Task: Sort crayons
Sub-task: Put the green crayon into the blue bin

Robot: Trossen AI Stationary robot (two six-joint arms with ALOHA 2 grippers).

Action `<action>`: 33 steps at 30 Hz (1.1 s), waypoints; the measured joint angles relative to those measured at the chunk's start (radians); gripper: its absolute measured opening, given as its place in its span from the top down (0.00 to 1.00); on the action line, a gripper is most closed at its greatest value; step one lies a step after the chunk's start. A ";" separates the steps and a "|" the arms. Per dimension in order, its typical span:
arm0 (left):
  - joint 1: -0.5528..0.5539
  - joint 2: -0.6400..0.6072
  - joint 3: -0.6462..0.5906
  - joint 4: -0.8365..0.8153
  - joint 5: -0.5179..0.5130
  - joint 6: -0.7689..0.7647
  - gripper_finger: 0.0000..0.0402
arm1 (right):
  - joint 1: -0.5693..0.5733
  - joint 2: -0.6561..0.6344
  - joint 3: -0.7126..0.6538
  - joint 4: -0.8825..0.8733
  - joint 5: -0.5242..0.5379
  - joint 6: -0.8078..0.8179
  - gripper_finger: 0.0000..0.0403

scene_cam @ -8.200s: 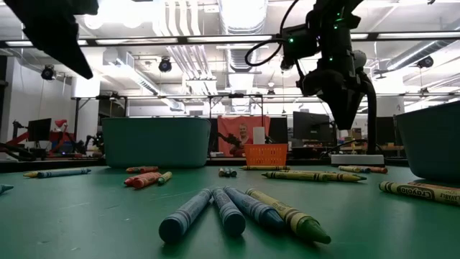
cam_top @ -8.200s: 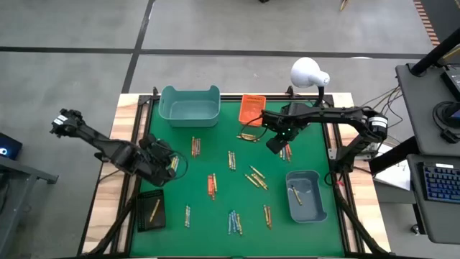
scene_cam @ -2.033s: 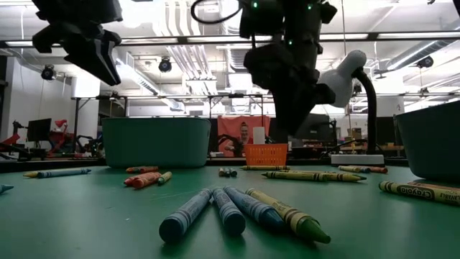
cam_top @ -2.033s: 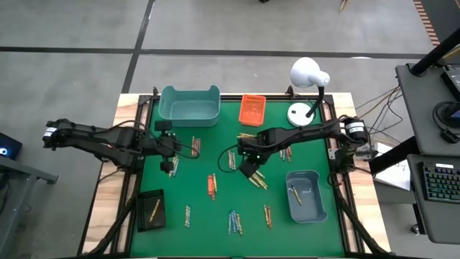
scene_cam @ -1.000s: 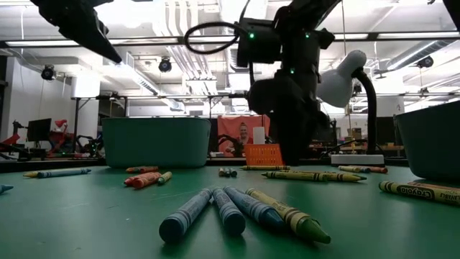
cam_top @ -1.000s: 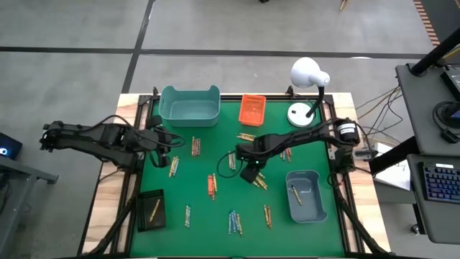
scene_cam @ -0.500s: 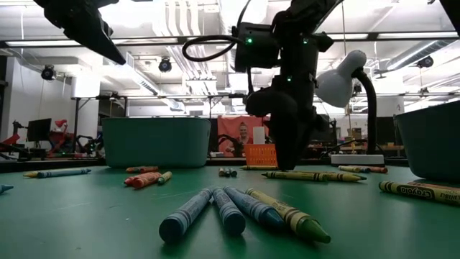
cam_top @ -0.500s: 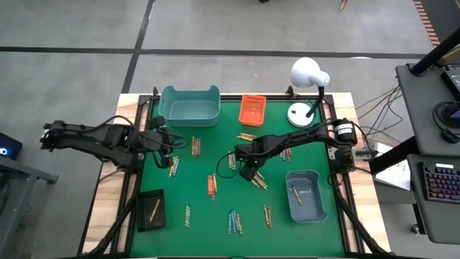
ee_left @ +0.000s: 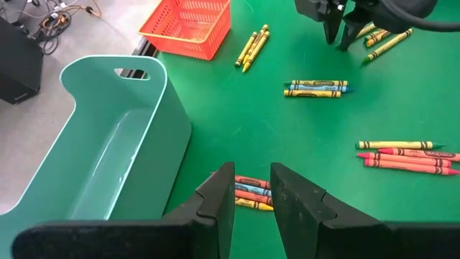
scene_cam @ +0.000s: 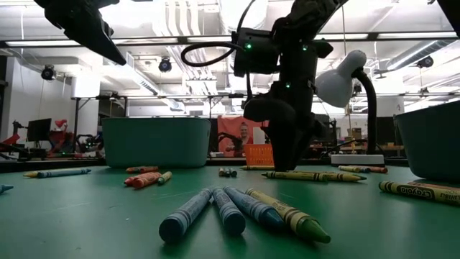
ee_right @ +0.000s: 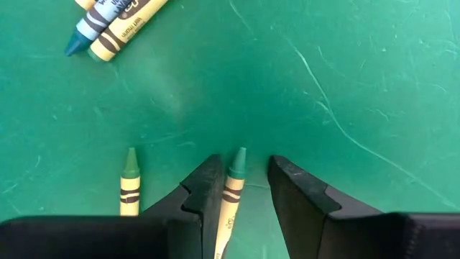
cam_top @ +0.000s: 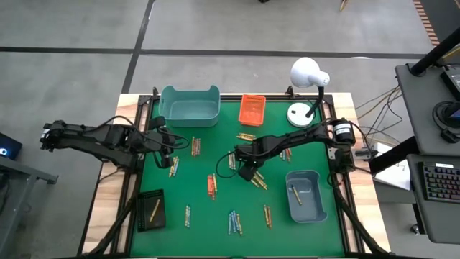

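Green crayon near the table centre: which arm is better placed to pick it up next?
The right. Its gripper is down at the mat with open fingers straddling the green crayon. The left gripper hangs near the teal bin, over red crayons.

Right gripper [ee_right: 241, 188] lowered to mid-table, fingers [ee_right: 203, 188] parted (narrow gap), left gripper [ee_left: 251, 188] raised near the table's left side, fingers slightly apart.
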 joint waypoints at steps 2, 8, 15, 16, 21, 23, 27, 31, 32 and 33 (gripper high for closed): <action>0.000 0.000 0.000 0.000 0.000 -0.004 0.82 | 0.000 0.011 -0.001 0.001 -0.001 -0.001 0.73; 0.000 0.000 0.000 0.000 0.000 -0.019 0.82 | -0.004 0.015 -0.002 0.002 0.018 -0.004 0.73; 0.000 0.000 0.000 0.000 0.000 -0.019 0.82 | -0.006 0.014 -0.002 0.011 0.013 -0.036 0.85; 0.000 0.000 0.000 0.000 0.000 -0.021 0.82 | -0.006 0.015 0.000 0.012 0.013 -0.043 0.89; 0.000 0.000 0.000 0.000 0.000 -0.026 0.82 | -0.009 0.015 0.023 -0.007 0.013 -0.073 0.96; 0.000 0.000 0.000 0.001 0.000 -0.026 0.82 | -0.014 0.010 0.041 -0.025 0.012 -0.094 0.97; 0.000 0.000 0.000 0.002 0.000 -0.030 0.82 | -0.027 -0.005 0.093 -0.081 0.012 -0.135 0.97; 0.000 0.000 0.000 0.002 0.000 -0.030 0.82 | -0.056 -0.047 0.149 -0.106 0.043 -0.181 0.97; 0.000 0.000 0.000 0.002 0.000 -0.030 0.82 | -0.065 -0.062 0.169 -0.111 0.043 -0.197 0.97; 0.000 0.000 0.000 0.002 0.000 -0.029 0.82 | -0.074 -0.075 0.188 -0.118 0.039 -0.217 0.97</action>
